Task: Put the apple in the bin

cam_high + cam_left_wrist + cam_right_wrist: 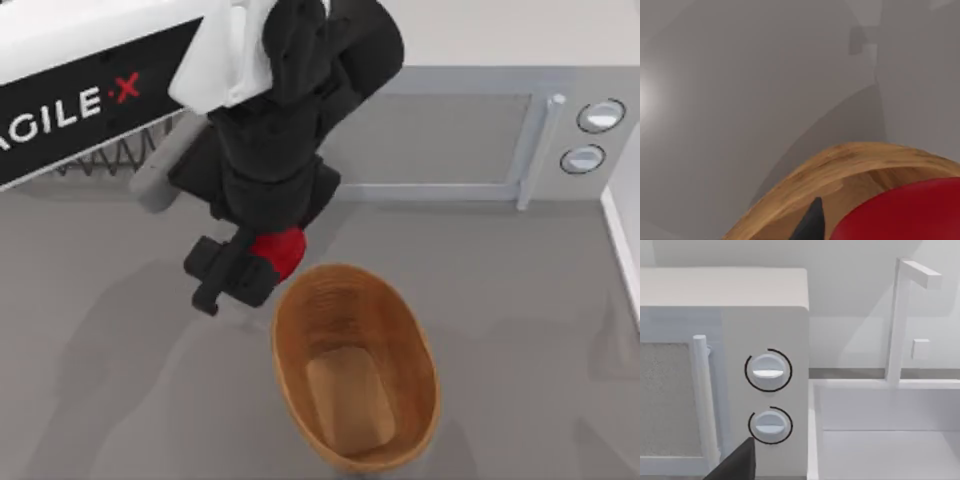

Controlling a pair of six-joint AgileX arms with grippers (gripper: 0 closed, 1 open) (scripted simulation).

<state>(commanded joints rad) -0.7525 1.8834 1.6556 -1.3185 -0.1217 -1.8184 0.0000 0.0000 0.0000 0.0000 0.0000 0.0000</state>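
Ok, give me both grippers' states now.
Left gripper: shut on the apple, beside the bin rim.
Right gripper: cannot be told.

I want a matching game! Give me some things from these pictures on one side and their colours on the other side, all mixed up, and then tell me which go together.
Things:
1. apple, held in the left gripper by the bin's rim
2. bin
3. microwave
4. table

Colours:
A. grey
B. white, with two round knobs
C. red
D. orange-brown

Pairs: 1-C, 2-D, 3-B, 4-A
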